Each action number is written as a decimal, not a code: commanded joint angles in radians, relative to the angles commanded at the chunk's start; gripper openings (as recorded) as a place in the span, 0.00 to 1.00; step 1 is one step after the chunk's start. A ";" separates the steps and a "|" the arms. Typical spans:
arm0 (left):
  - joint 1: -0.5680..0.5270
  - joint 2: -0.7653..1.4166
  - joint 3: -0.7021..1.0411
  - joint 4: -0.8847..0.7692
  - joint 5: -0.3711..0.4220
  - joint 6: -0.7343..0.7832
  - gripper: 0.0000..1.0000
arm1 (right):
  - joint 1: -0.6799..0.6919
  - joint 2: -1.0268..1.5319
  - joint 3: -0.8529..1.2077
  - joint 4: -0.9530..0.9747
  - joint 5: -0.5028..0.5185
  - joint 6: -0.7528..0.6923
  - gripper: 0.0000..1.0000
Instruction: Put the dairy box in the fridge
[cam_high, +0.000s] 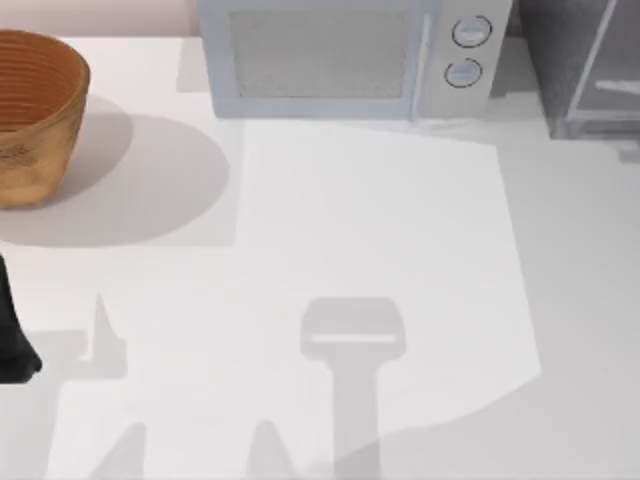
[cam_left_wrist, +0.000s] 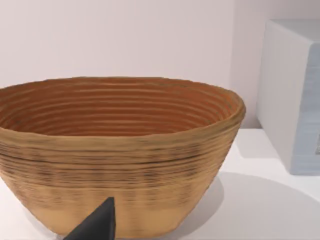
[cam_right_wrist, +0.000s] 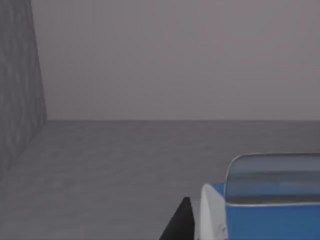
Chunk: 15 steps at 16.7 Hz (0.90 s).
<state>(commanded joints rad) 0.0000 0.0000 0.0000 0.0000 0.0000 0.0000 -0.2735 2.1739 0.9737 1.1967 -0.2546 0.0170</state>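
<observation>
Carefully now, with my right gripper (cam_right_wrist: 192, 222) apparently clasping the small blue-and-white dairy box (cam_right_wrist: 265, 210) over a grey floor, seemingly inside the dark grey fridge (cam_high: 585, 60) at far right, I'd lower gently before releasing; left gripper's (cam_left_wrist: 97, 225) state I cannot tell.

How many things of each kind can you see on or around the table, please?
Basket: 1
Microwave: 1
Fridge: 1
Dairy box: 1
Total: 4
</observation>
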 joint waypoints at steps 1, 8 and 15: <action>0.000 0.000 0.000 0.000 0.000 0.000 1.00 | 0.001 0.009 0.013 -0.008 0.001 0.000 0.00; 0.000 0.000 0.000 0.000 0.000 0.000 1.00 | 0.029 0.165 0.366 -0.201 0.032 -0.008 0.00; 0.000 0.000 0.000 0.000 0.000 0.000 1.00 | 0.056 0.262 0.632 -0.371 0.060 -0.003 0.00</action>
<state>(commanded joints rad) 0.0000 0.0000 0.0000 0.0000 0.0000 0.0000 -0.2170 2.4361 1.6060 0.8261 -0.1949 0.0142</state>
